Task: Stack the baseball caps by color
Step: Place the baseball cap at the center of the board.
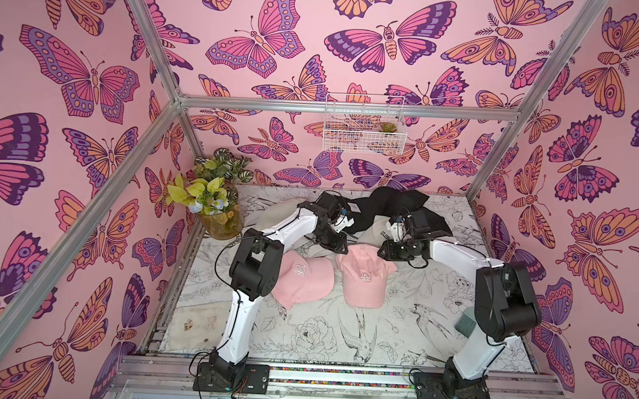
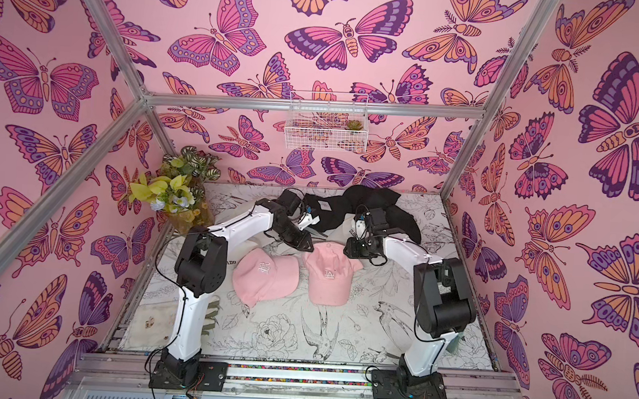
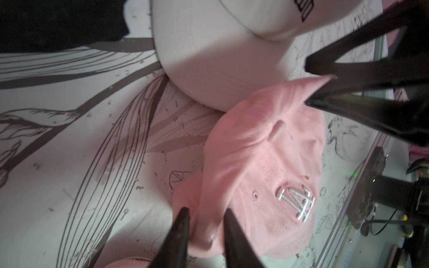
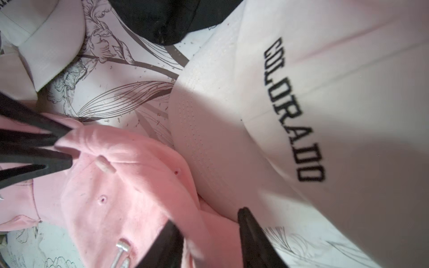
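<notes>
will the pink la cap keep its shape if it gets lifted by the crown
Probably floppy: the pink LA cap has a crown creased and drawn into a peak in the left wrist view, so it would likely sag from one pinch. Its brim looks flatter, perhaps stiffer, a firmer hold. Soft cloth, it seems light and unlikely to roll.

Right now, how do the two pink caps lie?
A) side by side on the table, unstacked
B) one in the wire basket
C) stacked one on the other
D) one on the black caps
A: in a top view the LA pink cap and the other pink cap lie next to each other on the table, neither on top.
</notes>
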Available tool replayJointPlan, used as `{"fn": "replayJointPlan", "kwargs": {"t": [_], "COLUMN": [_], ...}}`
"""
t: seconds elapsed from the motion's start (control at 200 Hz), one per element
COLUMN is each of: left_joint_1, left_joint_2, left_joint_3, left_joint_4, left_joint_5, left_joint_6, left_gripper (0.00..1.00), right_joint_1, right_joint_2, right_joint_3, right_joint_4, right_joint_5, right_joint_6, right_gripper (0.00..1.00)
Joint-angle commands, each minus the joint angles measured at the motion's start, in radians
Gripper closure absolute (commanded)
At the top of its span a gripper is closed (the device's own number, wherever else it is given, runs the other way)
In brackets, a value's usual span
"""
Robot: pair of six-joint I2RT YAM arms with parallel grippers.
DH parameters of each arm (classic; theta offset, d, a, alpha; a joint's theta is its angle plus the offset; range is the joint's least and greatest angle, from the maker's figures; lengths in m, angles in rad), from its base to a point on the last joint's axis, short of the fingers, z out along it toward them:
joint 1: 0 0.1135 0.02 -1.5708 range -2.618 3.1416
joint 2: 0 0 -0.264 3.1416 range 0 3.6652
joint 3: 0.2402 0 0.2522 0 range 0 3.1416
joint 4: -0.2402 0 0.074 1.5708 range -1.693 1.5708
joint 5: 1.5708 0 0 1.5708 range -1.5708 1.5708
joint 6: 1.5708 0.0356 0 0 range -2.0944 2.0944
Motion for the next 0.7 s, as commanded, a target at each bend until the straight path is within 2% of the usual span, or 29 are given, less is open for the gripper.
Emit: {"fn": "replayJointPlan", "kwargs": {"t": [0.0, 0.06, 0.08, 0.1, 0.11, 0.235, 0.481, 0.696], "left_joint_1": [0.024, 0.023, 0.023, 0.023, 0.023, 0.015, -0.033, -0.06], "left_joint_2": [-0.029, -0.05, -0.057, -0.062, -0.065, -0.108, -0.156, -0.07], "left_joint_3": [0.013, 0.013, 0.013, 0.012, 0.012, -0.014, -0.093, -0.057], "left_joint_4": [-0.045, -0.04, -0.039, -0.037, -0.035, 0.005, 0.165, 0.235], "left_joint_5": [-0.031, -0.022, -0.018, -0.011, -0.008, 0.031, 0.148, 0.242], "left_joint_6": [-0.04, -0.045, -0.049, -0.053, -0.056, -0.099, -0.239, -0.306], "left_gripper": [0.42, 0.33, 0.32, 0.31, 0.3, 0.22, 0.1, 0.08], "right_joint_1": [-0.003, -0.002, -0.003, -0.002, -0.003, -0.003, -0.002, -0.003], "right_joint_2": [-0.088, -0.131, -0.144, -0.149, -0.167, -0.24, -0.28, -0.213], "right_joint_3": [-0.036, -0.069, -0.081, -0.096, -0.104, -0.191, -0.302, -0.317], "right_joint_4": [0.038, 0.054, 0.066, 0.078, 0.084, 0.176, 0.282, 0.299], "right_joint_5": [0.092, 0.097, 0.092, 0.082, 0.075, -0.065, -0.296, -0.239], "right_joint_6": [0.036, 0.055, 0.061, 0.066, 0.069, 0.092, 0.171, 0.168], "right_gripper": [0.39, 0.28, 0.2, 0.03, 0.0, 0.01, 0.0, 0.01]}}
